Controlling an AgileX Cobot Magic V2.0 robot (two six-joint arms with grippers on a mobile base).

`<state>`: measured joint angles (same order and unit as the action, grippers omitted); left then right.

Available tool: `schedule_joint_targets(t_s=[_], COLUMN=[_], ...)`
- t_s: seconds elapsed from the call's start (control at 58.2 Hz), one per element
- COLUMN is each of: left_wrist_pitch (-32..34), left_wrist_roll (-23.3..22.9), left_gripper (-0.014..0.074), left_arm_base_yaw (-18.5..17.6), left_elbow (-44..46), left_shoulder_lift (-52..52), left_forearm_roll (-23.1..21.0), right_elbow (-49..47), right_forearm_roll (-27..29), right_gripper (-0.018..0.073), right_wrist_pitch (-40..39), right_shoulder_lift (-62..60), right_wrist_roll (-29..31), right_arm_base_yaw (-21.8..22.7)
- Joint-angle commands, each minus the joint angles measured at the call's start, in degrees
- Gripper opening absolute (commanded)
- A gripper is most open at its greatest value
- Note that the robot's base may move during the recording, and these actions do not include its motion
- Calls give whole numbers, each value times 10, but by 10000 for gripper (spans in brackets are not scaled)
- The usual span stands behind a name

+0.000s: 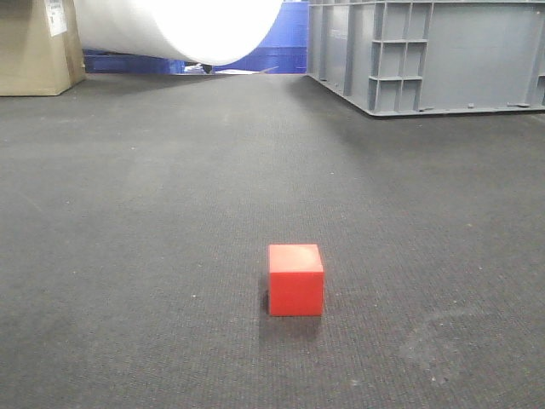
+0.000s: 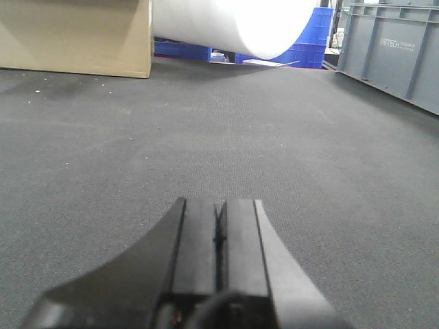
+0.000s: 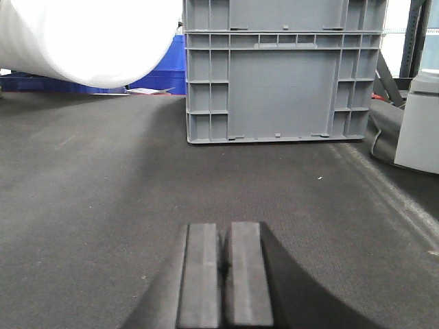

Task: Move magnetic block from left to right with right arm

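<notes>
The magnetic block (image 1: 295,279), a plain bright red cube, rests on the dark mat in the front view, near the middle and a little right of centre. No gripper shows in that view. In the left wrist view my left gripper (image 2: 219,205) points level, well above bare mat, its two fingers pressed together with nothing between them. My right gripper (image 3: 224,227) looks the same in the right wrist view: shut, holding nothing, pointing toward a grey crate. The block appears in neither wrist view.
A large grey plastic crate (image 1: 430,53) stands at the back right, also filling the right wrist view as the grey crate (image 3: 281,68). A cardboard box (image 1: 34,43) sits back left, a white roll (image 1: 183,25) and blue bins (image 1: 277,43) behind.
</notes>
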<state>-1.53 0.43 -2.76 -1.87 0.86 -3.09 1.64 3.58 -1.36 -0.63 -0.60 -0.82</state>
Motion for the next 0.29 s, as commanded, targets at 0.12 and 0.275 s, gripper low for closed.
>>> schedule_joint_targets(t_s=[0.12, 0.275], left_wrist_pitch=[48, 48], left_wrist_roll=[-4, -4], left_gripper=[-126, -126], left_arm_base_yaw=[-4, -4], left_elbow=[-5, -5], left_shoulder_lift=[4, 4], left_forearm_roll=[-1, -1], right_elbow=[1, 1], right_forearm_roll=[-4, -4], right_gripper=[59, 59], right_wrist_pitch=[-45, -45], right_shoulder_lift=[-12, -12], right_wrist_roll=[6, 6], right_arm_base_yaw=[3, 3])
